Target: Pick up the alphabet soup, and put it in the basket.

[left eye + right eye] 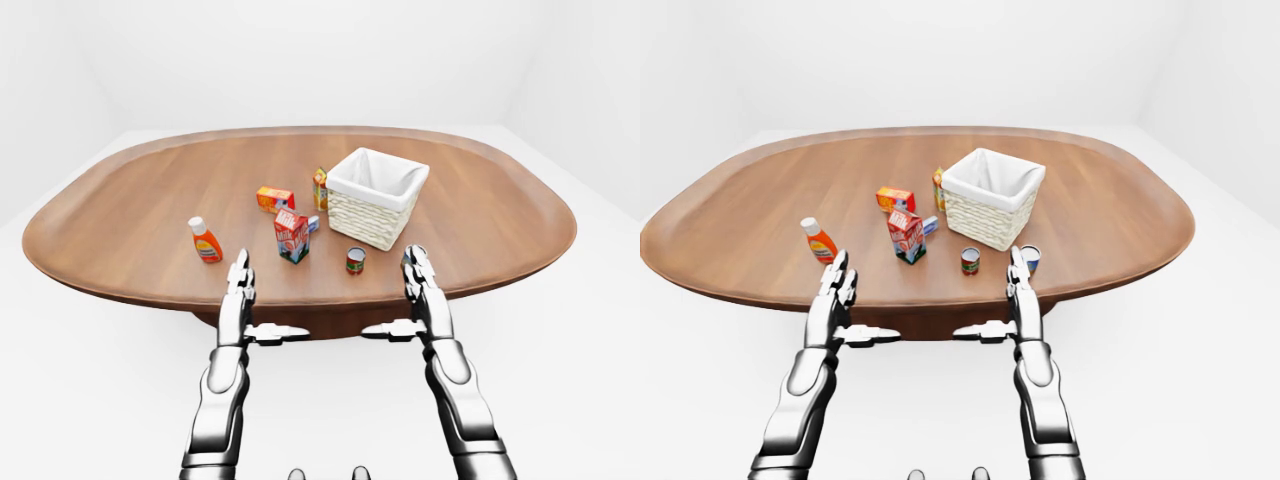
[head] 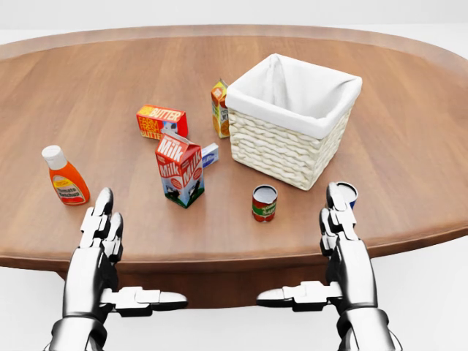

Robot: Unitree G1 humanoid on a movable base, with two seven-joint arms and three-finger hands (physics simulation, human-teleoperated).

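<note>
— Where's our soup can (image 2: 264, 202)?

— Upright on the table (image 2: 409, 146), below and right of the basket (image 2: 289, 135) in the head view, partly behind our right hand's fingers.

— Our hands?

— Left hand (image 2: 101, 232) and right hand (image 2: 341, 219) both released (fingers straight, thumbs inward), holding nothing, at the table's near edge.

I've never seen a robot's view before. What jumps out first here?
Two shiny metal hands, left hand and right hand, reach in open from the bottom of the head view. Beyond them, on a big oval wooden table, a white-lined wicker basket stands right of centre, with a small red can just below it.
</note>
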